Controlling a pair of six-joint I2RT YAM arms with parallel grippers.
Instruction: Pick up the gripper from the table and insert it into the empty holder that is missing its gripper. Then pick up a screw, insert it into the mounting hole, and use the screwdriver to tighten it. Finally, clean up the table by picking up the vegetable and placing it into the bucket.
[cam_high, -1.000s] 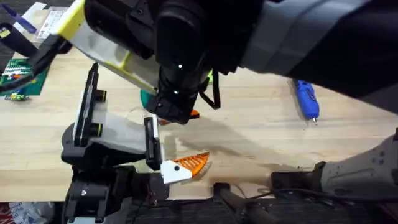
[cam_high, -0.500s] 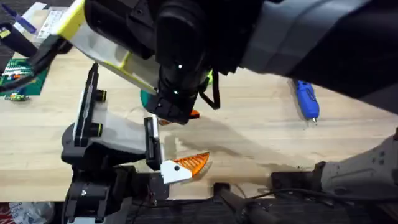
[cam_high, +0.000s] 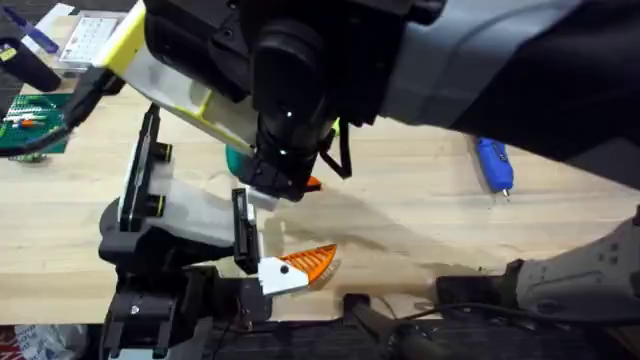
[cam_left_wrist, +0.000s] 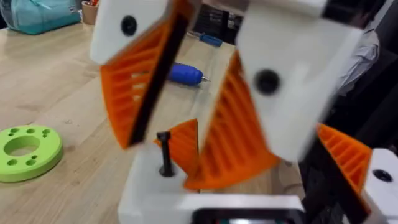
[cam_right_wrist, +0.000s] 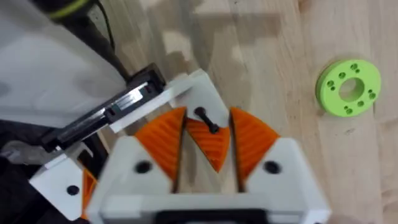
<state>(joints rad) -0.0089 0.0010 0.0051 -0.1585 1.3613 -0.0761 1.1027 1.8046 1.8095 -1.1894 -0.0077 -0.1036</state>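
**A:** The gripper (cam_right_wrist: 210, 149) is resting on the white holder (cam_right_wrist: 186, 87), with a black screw (cam_right_wrist: 205, 118) poking up at its wide end.

**B:** And the right gripper (cam_right_wrist: 208, 127) is open over it, one pad out to each side, running along its long axis.

**A:** The screwdriver (cam_high: 493, 165) is lying well apart, nearer the right arm.

**B:** I'm not making out whether the piece is fully seated. From overhead, the arm is covering that joint.

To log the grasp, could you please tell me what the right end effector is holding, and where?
The right end effector appears to hold nothing, open over the orange gripper piece, near the black screw.
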